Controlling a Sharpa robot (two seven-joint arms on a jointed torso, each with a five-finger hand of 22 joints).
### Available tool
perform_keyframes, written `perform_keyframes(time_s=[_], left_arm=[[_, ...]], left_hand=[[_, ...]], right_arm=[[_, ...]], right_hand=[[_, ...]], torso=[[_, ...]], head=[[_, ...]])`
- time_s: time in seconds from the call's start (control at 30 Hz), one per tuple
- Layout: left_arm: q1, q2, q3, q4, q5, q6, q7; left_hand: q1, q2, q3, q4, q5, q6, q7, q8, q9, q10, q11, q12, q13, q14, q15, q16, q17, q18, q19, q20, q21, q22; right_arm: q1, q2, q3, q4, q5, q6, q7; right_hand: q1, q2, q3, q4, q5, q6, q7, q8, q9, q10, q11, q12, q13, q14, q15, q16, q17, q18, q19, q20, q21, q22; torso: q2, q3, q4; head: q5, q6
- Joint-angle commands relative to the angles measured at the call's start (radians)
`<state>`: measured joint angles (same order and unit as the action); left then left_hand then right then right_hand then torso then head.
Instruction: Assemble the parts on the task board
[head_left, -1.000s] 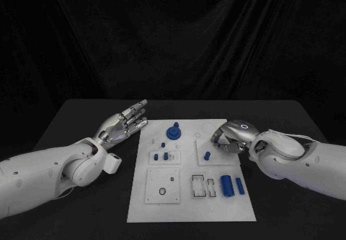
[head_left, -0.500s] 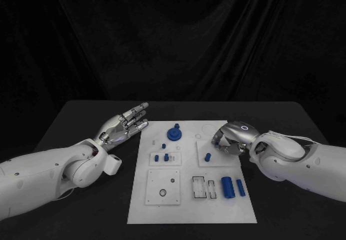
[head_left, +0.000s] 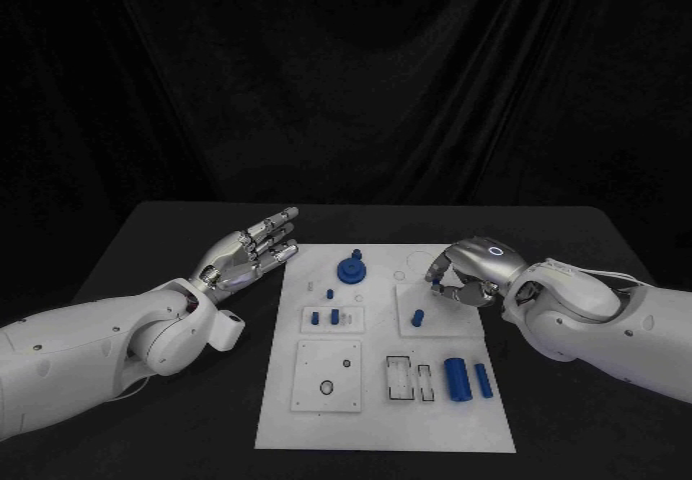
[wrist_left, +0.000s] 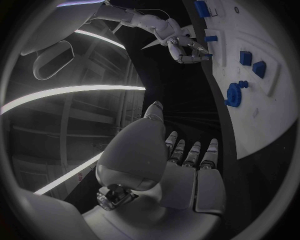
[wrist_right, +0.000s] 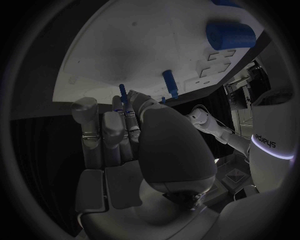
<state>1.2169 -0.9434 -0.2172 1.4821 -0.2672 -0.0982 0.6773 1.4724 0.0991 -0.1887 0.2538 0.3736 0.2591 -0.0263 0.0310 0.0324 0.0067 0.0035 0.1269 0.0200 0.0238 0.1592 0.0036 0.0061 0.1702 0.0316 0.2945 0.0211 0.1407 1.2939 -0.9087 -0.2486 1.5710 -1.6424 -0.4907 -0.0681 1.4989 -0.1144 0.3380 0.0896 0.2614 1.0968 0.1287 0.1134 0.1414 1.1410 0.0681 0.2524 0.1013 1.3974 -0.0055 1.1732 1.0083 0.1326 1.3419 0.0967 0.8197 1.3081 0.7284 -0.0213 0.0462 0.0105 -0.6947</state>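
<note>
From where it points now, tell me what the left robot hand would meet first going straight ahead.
Probably nothing. The left robot hand lies open beside the task board, fingers aimed past its far corner over bare black table. Depth is unclear, but the way looks free to the table's far edge.

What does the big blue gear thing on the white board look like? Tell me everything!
The blue gear looks like smooth plastic: a round, toothed disc lying flat, with a small knob or post rising from its middle. It sits on the far part of the white task board, nearer the left hand than the right hand. Neither hand touches it. In the left wrist view it shows side-on, with a small blue bump beside it.
</note>
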Motion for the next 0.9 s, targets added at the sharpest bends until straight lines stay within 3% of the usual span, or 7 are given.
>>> perform_keyframes(time_s=[0.03, 0.23, 0.43, 0.53, 0.7, 0.83, 0.9], left_arm=[[-0.002, 0.001, 0.001, 0.0, 0.006, 0.012, 0.089], [-0.002, 0.004, 0.001, -0.003, 0.006, 0.015, 0.085], [-0.004, 0.005, 0.001, -0.003, 0.006, 0.017, 0.082], [-0.006, 0.005, 0.001, -0.004, 0.006, 0.018, 0.08], [-0.018, 0.004, 0.001, -0.003, 0.006, 0.02, 0.08], [-0.027, 0.005, 0.001, -0.004, 0.006, 0.02, 0.081], [-0.031, 0.005, 0.001, -0.003, 0.006, 0.019, 0.082]], left_hand=[[0.006, 0.004, -0.007, 0.0, 0.001, -0.001, 0.005, 0.002, 0.001, 0.001, 0.003, 0.007, 0.001, 0.0, 0.004, 0.005, 0.001, 0.004, 0.009, 0.0, 0.006, -0.001], [0.006, 0.006, -0.008, 0.0, 0.001, -0.003, 0.004, 0.001, 0.0, 0.001, 0.005, 0.008, 0.001, 0.0, 0.005, 0.005, 0.001, 0.003, 0.009, 0.0, 0.006, -0.003], [0.006, 0.006, -0.008, 0.0, 0.001, -0.003, 0.004, 0.001, 0.0, 0.001, 0.006, 0.008, 0.001, 0.0, 0.005, 0.005, 0.001, 0.003, 0.009, 0.0, 0.006, -0.003], [0.008, 0.008, -0.009, 0.0, 0.001, -0.005, 0.003, 0.001, 0.0, 0.002, 0.01, 0.009, 0.002, 0.0, 0.005, 0.005, 0.001, 0.003, 0.009, 0.0, 0.005, -0.003], [0.009, 0.009, -0.009, 0.0, 0.001, -0.006, 0.002, 0.001, 0.0, 0.002, 0.014, 0.011, 0.002, -0.001, 0.005, 0.004, 0.001, 0.002, 0.008, 0.0, 0.005, -0.007], [0.01, 0.013, -0.012, 0.001, 0.0, -0.008, 0.004, 0.0, 0.0, 0.002, 0.017, 0.011, 0.002, -0.006, 0.001, 0.003, 0.0, 0.0, 0.004, -0.002, 0.001, -0.02], [0.011, 0.015, -0.014, 0.001, -0.001, -0.008, 0.004, 0.0, 0.0, 0.002, 0.017, 0.011, 0.002, -0.009, -0.003, 0.002, -0.001, 0.0, 0.001, -0.003, 0.0, -0.025]], right_arm=[[0.016, -0.007, 0.001, 0.016, -0.005, -0.038, -0.006], [0.045, -0.022, 0.001, 0.055, -0.005, -0.042, -0.013], [0.053, -0.033, 0.001, 0.106, -0.005, -0.03, -0.013], [0.052, -0.035, 0.001, 0.142, -0.005, -0.019, -0.01], [0.036, -0.032, 0.001, 0.203, -0.005, -0.008, -0.004], [0.004, -0.018, 0.001, 0.242, -0.005, -0.017, 0.006], [-0.015, -0.004, 0.001, 0.25, -0.014, -0.023, 0.008]], right_hand=[[-0.001, 0.0, 0.002, 0.007, -0.006, 0.008, 0.001, -0.006, 0.001, 0.007, 0.0, -0.007, -0.002, 0.005, -0.005, -0.001, 0.002, -0.011, 0.006, -0.003, 0.007, 0.103], [0.0, 0.001, 0.002, 0.007, -0.009, 0.011, -0.001, -0.006, 0.002, 0.011, -0.002, -0.01, -0.003, 0.006, -0.005, 0.0, 0.003, -0.012, 0.008, -0.004, 0.014, 0.104], [0.002, 0.001, 0.003, 0.006, -0.01, 0.015, -0.002, -0.006, 0.003, 0.017, -0.003, -0.013, -0.004, 0.011, -0.007, 0.005, 0.011, -0.014, 0.012, -0.004, 0.024, 0.107], [0.003, 0.001, 0.003, 0.006, -0.01, 0.015, -0.002, -0.006, 0.003, 0.017, -0.004, -0.014, -0.004, 0.012, -0.007, 0.007, 0.013, -0.014, 0.013, -0.005, 0.027, 0.107], [0.006, 0.0, 0.005, 0.005, -0.011, 0.016, -0.003, -0.009, 0.003, 0.023, -0.004, -0.023, -0.007, 0.03, -0.008, 0.038, 0.053, -0.02, 0.028, -0.006, 0.068, 0.116], [0.008, -0.002, 0.006, 0.005, -0.008, 0.02, -0.003, -0.015, 0.004, 0.033, -0.005, -0.039, -0.012, 0.062, -0.009, 0.1, 0.129, -0.032, 0.056, -0.008, 0.147, 0.132], [0.008, -0.004, 0.006, 0.005, -0.007, 0.021, -0.003, -0.018, 0.004, 0.037, -0.005, -0.045, -0.013, 0.072, -0.01, 0.122, 0.156, -0.036, 0.066, -0.009, 0.177, 0.138]], torso=[[-0.001, -0.0005, 0.0016], [-0.003, -0.0015, 0.0017], [-0.001, -0.0013, 0.0013], [-0.001, -0.0009, 0.0006], [0.0, 0.0001, 0.0013], [0.0, 0.0012, 0.0012], [-0.001, 0.0018, 0.0008]], head=[[0.002, -0.004], [0.009, -0.017], [0.013, -0.026], [0.02, -0.038], [0.027, -0.052], [0.039, -0.067], [0.049, -0.081]])
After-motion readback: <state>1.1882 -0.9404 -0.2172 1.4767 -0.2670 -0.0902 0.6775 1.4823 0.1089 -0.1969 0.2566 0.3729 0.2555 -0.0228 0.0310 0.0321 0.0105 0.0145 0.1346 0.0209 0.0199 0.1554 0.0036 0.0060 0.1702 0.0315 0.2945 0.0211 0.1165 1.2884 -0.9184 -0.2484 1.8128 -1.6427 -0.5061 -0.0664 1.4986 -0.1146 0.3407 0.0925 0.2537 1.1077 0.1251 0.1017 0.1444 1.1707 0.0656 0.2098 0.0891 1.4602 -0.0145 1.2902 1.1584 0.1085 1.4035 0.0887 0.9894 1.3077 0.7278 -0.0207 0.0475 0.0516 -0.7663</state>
